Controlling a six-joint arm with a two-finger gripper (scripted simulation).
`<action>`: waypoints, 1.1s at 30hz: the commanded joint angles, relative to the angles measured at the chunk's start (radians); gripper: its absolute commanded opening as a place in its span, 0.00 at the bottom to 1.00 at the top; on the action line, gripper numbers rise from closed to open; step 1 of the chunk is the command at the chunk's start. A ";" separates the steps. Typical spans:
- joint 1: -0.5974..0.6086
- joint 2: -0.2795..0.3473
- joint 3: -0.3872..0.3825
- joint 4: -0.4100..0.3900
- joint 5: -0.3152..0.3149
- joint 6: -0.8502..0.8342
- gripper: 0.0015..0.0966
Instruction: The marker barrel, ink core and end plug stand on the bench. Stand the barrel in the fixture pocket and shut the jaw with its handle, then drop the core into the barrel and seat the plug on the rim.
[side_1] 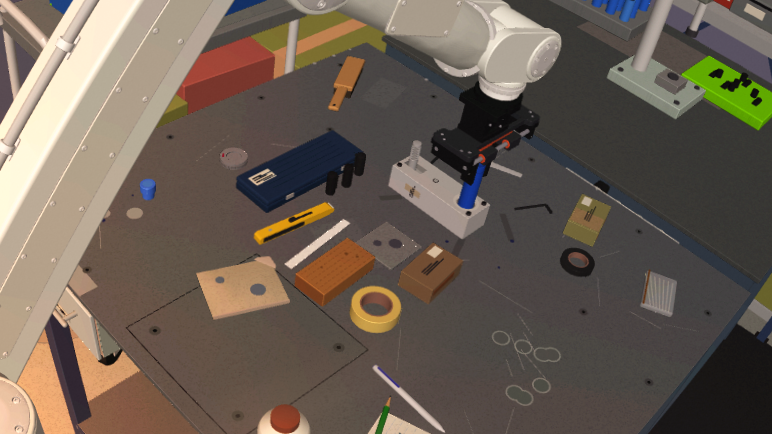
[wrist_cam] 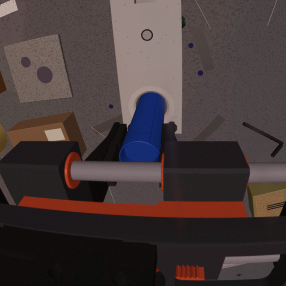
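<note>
My gripper hovers over the near end of the white fixture block. The blue marker barrel is held in its closed fingers by the upper part, standing upright with its lower end in the fixture's round pocket. The fixture's grey ribbed handle stands at the block's far end. A small blue plug stands far off on the left of the bench. I cannot pick out the ink core for certain.
A dark blue case lies left of the fixture with black cylinders beside it. A brown box, an orange block, a yellow tape roll, a grey tile and a hex key surround the fixture.
</note>
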 commanded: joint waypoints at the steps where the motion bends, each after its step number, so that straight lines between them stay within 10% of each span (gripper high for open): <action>1: 0.000 0.000 0.000 0.000 0.000 0.000 0.30; 33: 0.000 0.000 0.000 0.000 0.000 0.000 0.46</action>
